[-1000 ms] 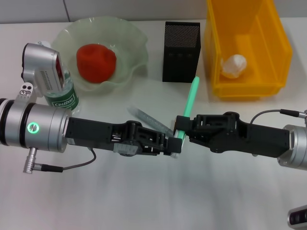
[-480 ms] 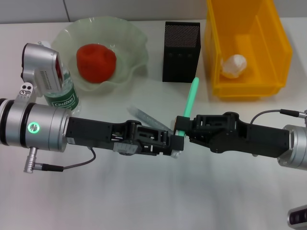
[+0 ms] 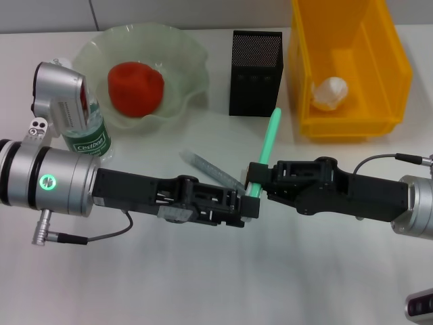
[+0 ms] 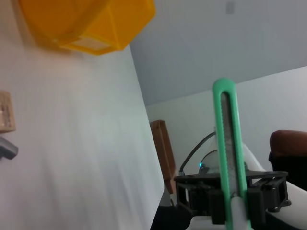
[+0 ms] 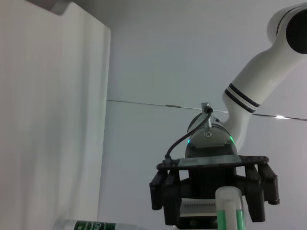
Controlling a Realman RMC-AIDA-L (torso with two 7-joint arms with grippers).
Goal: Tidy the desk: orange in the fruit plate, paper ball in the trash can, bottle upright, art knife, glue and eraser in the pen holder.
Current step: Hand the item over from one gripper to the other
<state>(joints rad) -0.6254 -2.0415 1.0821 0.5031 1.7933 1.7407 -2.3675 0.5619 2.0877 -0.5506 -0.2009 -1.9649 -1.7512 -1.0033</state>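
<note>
The green art knife (image 3: 270,133) is off the table in the middle, tilted toward the black mesh pen holder (image 3: 255,73). My right gripper (image 3: 258,177) is shut on its lower half; the left wrist view shows that gripper (image 4: 235,207) clamped on the knife (image 4: 225,143). My left gripper (image 3: 249,206) is at the knife's lower end; in the right wrist view its jaws (image 5: 215,199) stand apart around that end (image 5: 230,208). The orange (image 3: 135,88) lies in the fruit plate (image 3: 193,51). The paper ball (image 3: 330,93) is in the yellow bin (image 3: 352,125). The bottle (image 3: 89,135) stands upright.
A translucent grey stick (image 3: 203,166) lies on the table just behind my left forearm. The pen holder stands between the plate and the bin. A small tan block (image 4: 5,112) shows on the table in the left wrist view.
My left arm has sunk slightly and opened its gripper at the knife's lower end. The right gripper and the knife have stayed in place.
</note>
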